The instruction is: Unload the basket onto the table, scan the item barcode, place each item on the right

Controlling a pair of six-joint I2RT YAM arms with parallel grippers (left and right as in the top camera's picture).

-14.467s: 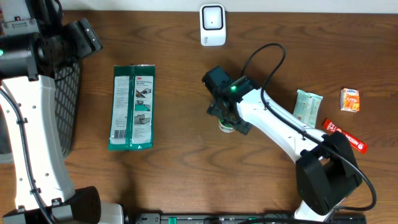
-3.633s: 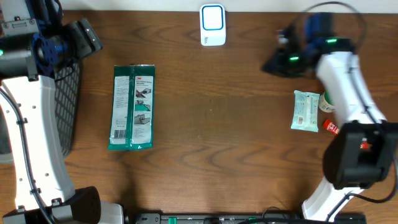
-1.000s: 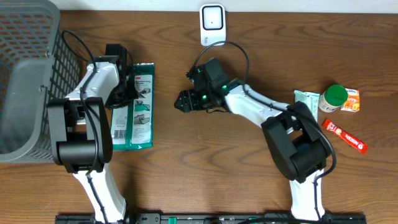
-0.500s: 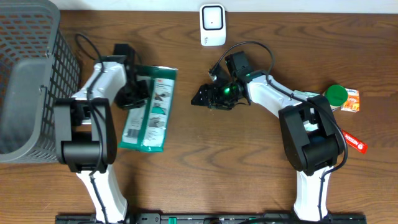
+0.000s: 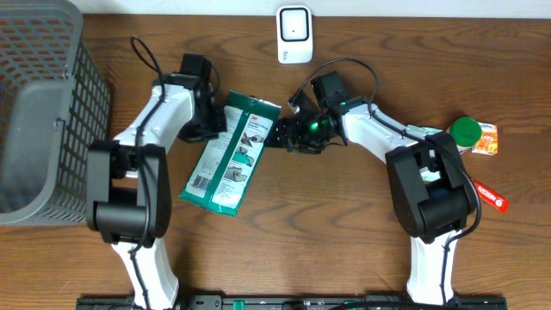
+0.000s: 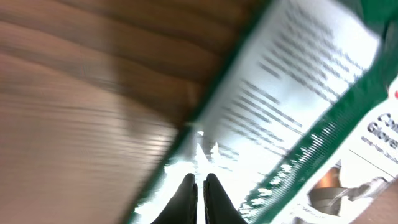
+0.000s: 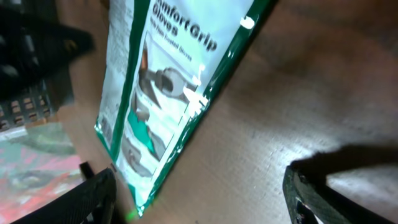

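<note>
Brown wooden tabletop, with a glove package between two arms.
At far left stands a grey mesh basket. Left of centre, the green-and-white glove package lies slanted (its far end leaning right). The left tool sits at its far left edge, fingertips pinched together over the white label panel. The right tool is just beside the package's far right corner, jaws wide apart with nothing gripped. A white scanner stands at the far edge. Far right are a green-lidded bottle, a red tube and a small orange box.
</note>
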